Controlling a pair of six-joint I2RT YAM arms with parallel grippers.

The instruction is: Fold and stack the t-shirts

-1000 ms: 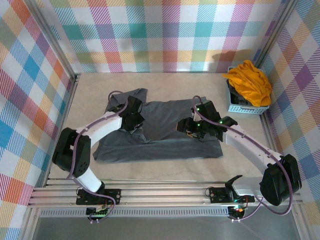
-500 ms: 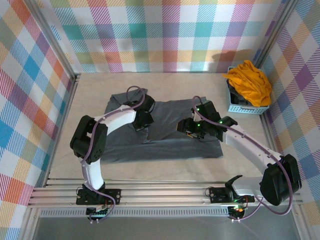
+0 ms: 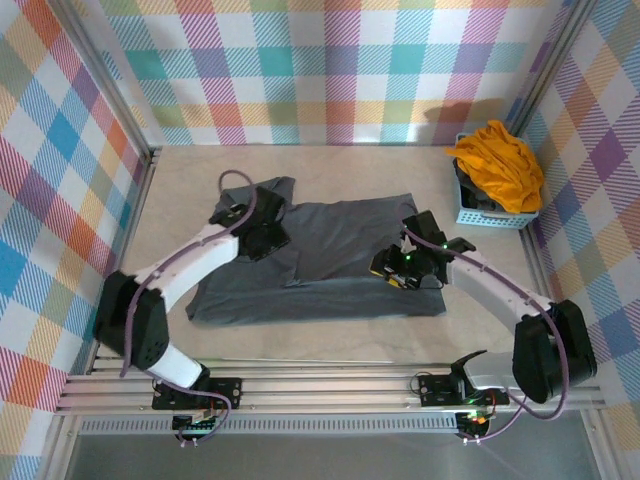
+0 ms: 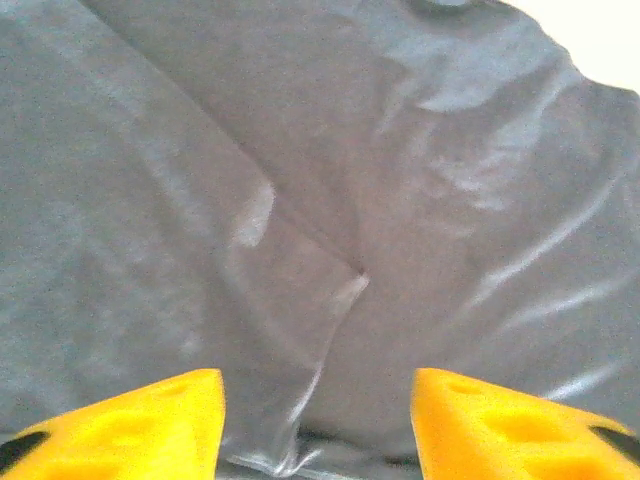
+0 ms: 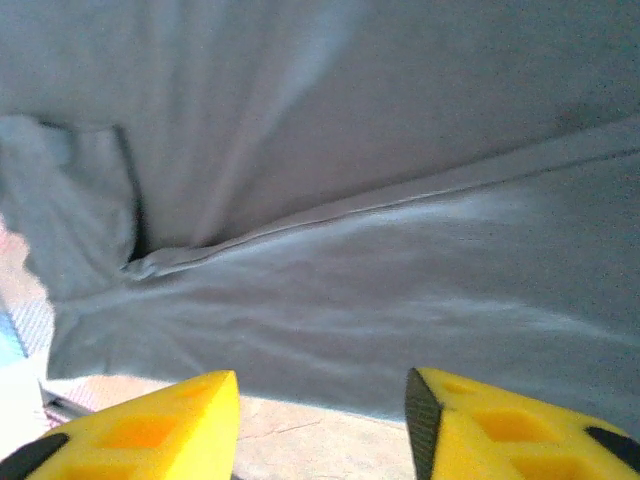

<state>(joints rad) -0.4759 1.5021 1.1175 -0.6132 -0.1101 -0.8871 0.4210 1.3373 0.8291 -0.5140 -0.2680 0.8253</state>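
The dark slate-grey t-shirt (image 3: 330, 262) lies spread on the table's middle, its upper layer folded over with a slanted edge (image 4: 335, 330). My left gripper (image 3: 264, 236) hovers over the shirt's left shoulder area, open (image 4: 318, 430), with only cloth below it. Open too, my right gripper (image 3: 402, 270) sits low over the shirt's right side, above the hem (image 5: 300, 225) and near the cloth's border with the bare table (image 5: 322, 430). The mustard orange-yellow t-shirt (image 3: 498, 168) is bunched in the light-blue basket (image 3: 472, 212) at the back right.
Beige tabletop (image 3: 180, 190) runs around the shirt. Checked walls close the left, back and right. An aluminium rail (image 3: 320, 385) with the arm bases crosses the near edge. The basket stands against the right wall.
The left gripper swung back left from the shirt's middle toward its left shoulder. The right gripper shifted right and nearer, and the shirt's right half lies as before.
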